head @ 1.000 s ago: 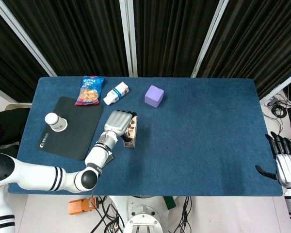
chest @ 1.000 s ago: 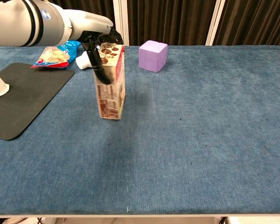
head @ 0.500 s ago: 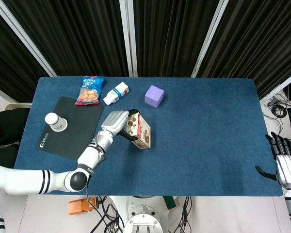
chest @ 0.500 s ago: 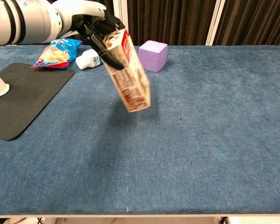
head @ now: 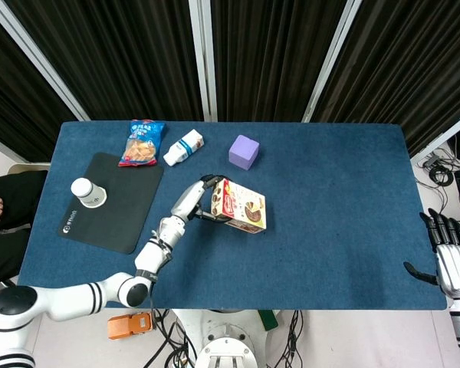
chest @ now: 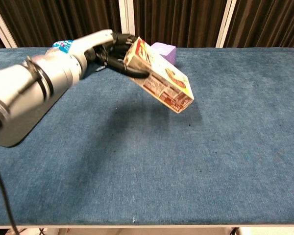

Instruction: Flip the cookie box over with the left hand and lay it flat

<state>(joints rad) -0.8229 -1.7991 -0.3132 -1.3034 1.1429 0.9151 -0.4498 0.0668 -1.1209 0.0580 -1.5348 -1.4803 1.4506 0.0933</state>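
Cookie box of printed cardboard, red and cream with a chocolate-biscuit picture point(head: 241, 208) point(chest: 160, 82), hangs tilted above the middle of the blue cloth-covered table point(head: 330, 215) point(chest: 225, 147), its far end dipping toward the cloth. The robot's left hand point(head: 202, 201) point(chest: 115, 51), white-shelled with dark fingers, grips the box's upper end, the fingers wrapped over that end. Just behind the box stands a lilac cube point(head: 244, 151) point(chest: 164, 49). The right hand point(head: 454, 257), white with dark fingers spread apart, rests off the table's right edge holding nothing. A white paper cup point(head: 87, 192) sits upside down on the black mat point(head: 111, 203).
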